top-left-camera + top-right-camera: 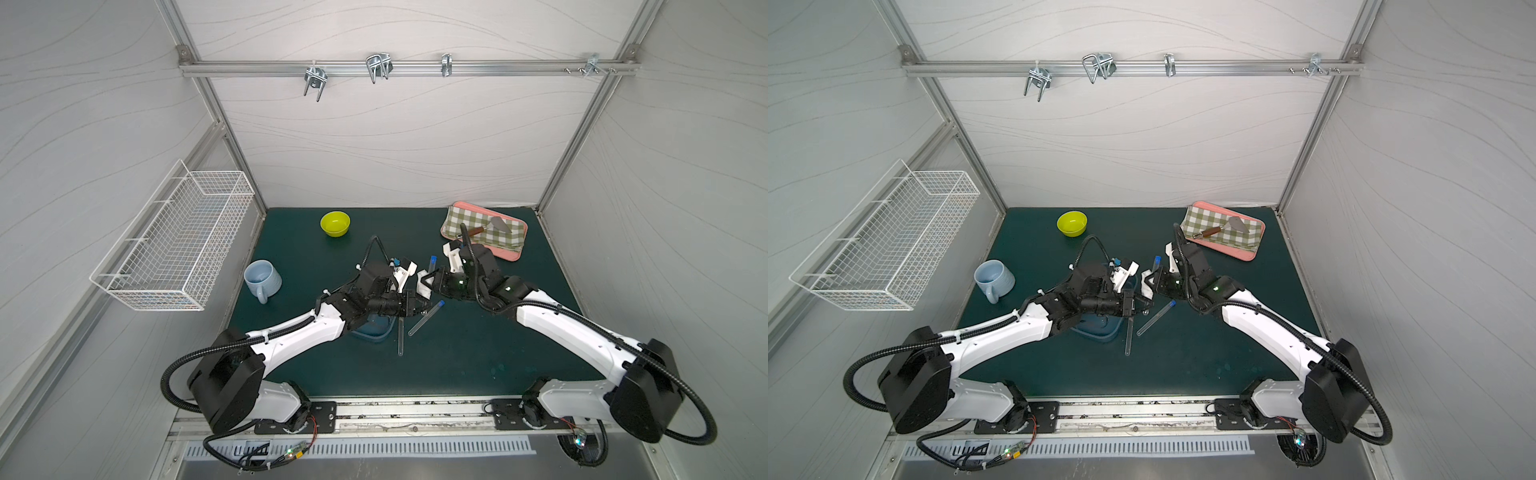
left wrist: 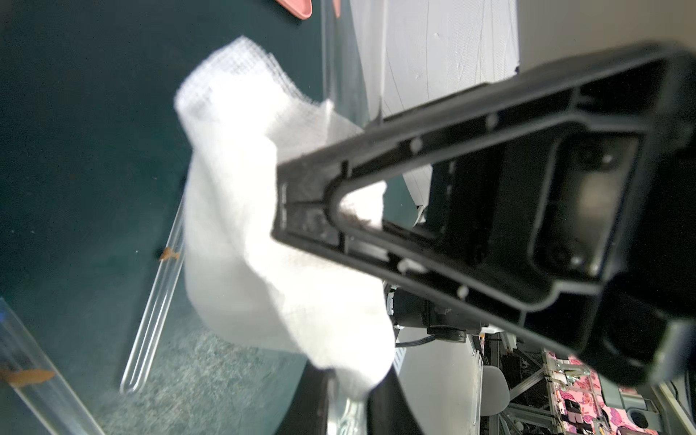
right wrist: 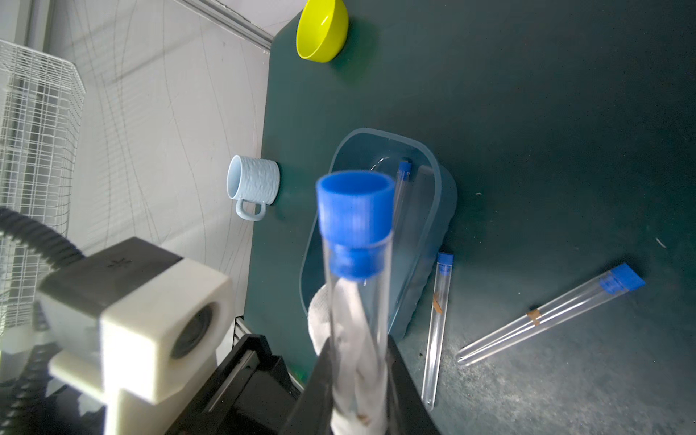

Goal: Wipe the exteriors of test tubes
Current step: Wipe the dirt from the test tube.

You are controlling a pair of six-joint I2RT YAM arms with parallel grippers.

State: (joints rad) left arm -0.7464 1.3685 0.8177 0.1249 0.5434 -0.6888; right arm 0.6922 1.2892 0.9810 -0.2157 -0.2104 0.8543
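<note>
The left gripper clamps the lower part of a capped test tube (image 3: 357,293), whose blue cap sticks out past the fingertips. Beyond the right gripper the blue container (image 3: 438,211) sits on the green mat (image 3: 546,113), with a second tube (image 3: 401,188) lying inside it. The right gripper is closed on a white cloth (image 2: 241,226), which seems to touch the held tube low down, though blur hides the contact. A third tube (image 3: 437,320) lies just beside the container and a fourth tube (image 3: 546,316) apart from it, both flat on the mat near the grippers.
</note>
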